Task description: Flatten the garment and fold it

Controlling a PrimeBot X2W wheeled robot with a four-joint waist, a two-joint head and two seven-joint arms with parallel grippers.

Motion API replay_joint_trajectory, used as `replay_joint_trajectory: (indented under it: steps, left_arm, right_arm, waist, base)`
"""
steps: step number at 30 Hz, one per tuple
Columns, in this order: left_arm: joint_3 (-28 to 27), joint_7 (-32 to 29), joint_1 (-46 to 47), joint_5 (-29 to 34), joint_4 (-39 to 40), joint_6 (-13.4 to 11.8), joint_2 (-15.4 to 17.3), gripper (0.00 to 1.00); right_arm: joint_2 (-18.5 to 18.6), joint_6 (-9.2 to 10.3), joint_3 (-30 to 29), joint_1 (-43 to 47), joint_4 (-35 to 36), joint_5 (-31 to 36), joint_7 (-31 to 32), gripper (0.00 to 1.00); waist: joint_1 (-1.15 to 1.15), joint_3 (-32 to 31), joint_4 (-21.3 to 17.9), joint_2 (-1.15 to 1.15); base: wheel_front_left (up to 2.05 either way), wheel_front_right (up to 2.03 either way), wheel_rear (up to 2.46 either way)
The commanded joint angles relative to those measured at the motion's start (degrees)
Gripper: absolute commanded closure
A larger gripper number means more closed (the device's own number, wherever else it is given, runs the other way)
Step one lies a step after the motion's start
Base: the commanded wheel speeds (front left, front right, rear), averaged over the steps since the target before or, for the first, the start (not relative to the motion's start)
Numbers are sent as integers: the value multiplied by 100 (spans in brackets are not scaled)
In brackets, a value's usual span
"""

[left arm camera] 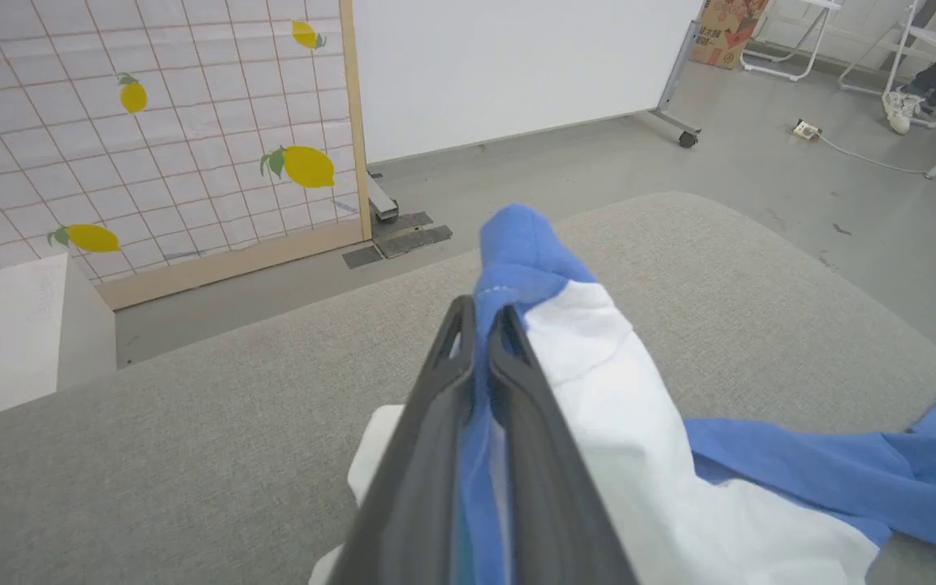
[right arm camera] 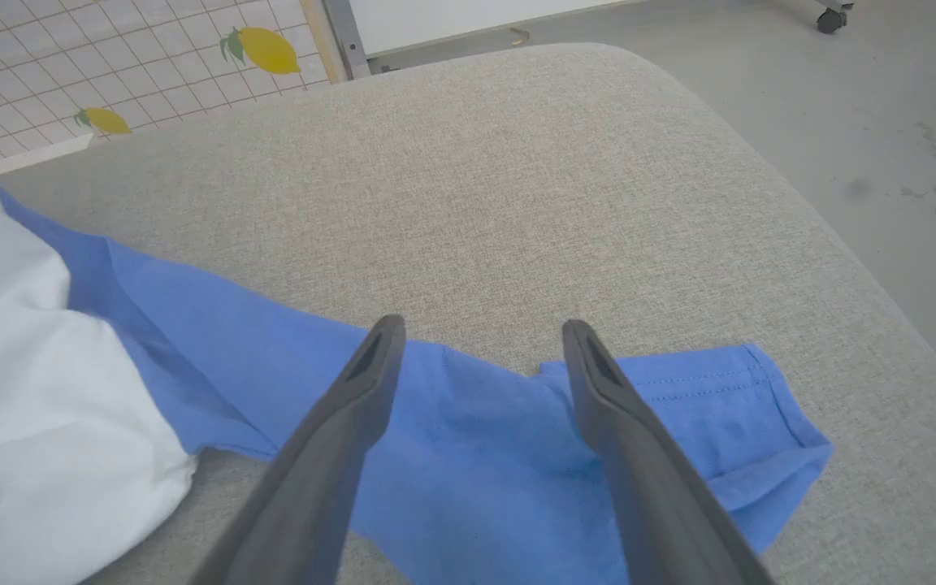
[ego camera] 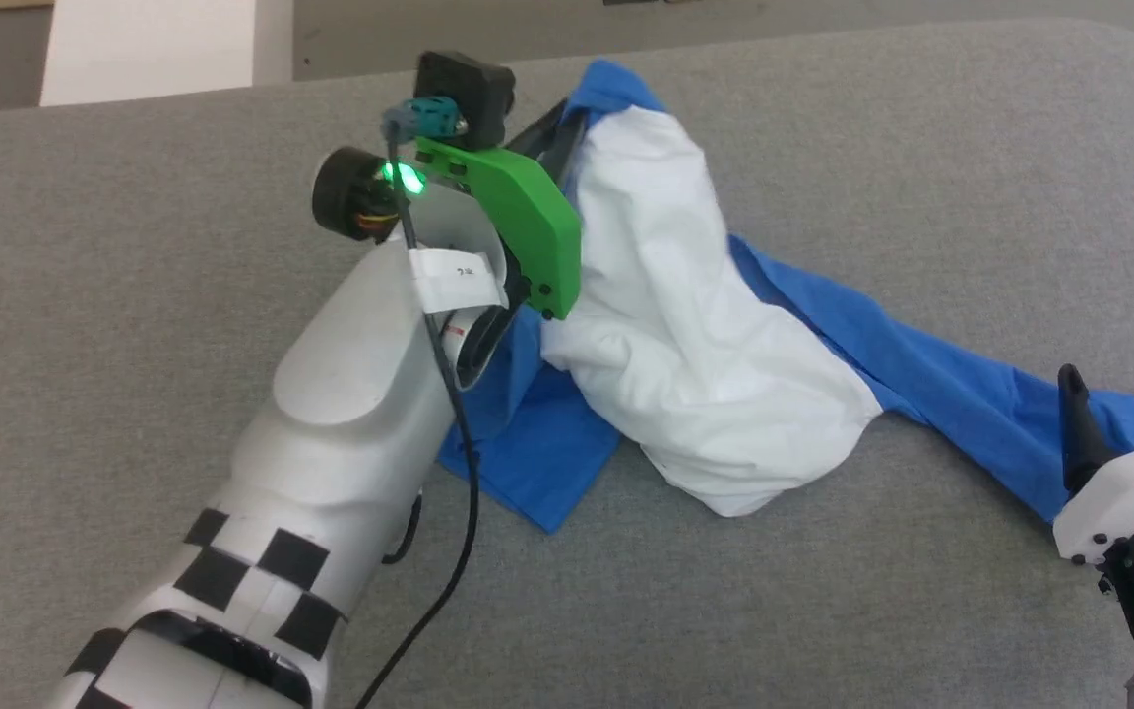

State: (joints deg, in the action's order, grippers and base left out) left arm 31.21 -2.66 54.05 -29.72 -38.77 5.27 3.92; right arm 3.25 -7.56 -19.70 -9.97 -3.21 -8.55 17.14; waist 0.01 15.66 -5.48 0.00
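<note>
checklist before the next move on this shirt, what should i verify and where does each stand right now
1. Left gripper shut on the garment: ok, blue cloth is pinched in it.
2. Which part that grip holds, collar or sleeve: cannot tell.
3. Right gripper open: ok, jaws stand wide apart.
4. Right gripper lined up with the blue sleeve: ok, the sleeve lies under it; whether they touch, cannot tell.
5. Garment flat: not ok, the white body is bunched in a heap.
6. Room to spread on the grey surface: ok, it extends well past the garment on the near side.
</note>
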Motion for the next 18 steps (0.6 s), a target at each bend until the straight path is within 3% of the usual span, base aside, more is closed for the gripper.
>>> replay_joint_trajectory:
  steps: [1, 8, 12, 14, 18]
  left_arm:
    - [9, 30, 119, -27, -129, 33, -3, 0]
    - [-116, 546, 48, -356, -335, 94, -48, 0]
    - [-235, 611, -410, -515, -215, -6, 71, 0]
    - [-228, 245, -754, -629, -179, -132, 134, 0]
    - [8, -1101, -1368, -789, 15, -415, 284, 0]
  right_arm:
    - [-17, 8, 19, -86, -31, -12, -51, 0]
    - [-24, 8, -103, 89, -149, 29, -68, 0]
    - [-28, 8, -105, 212, -169, 27, -45, 0]
    - [-30, 8, -102, 270, -179, 23, -37, 0]
    - [-33, 8, -81, 368, -174, 27, -9, 0]
  waist:
    - [-1, 47, -50, 0]
    - [-1, -305, 260, 0]
    - [-1, -571, 477, 0]
    - [-1, -685, 572, 0]
    - [-1, -806, 714, 0]
  base:
    - [0, 0, 0]
    - [0, 0, 0]
    - [0, 0, 0]
    - [0, 0, 0]
    - [0, 0, 0]
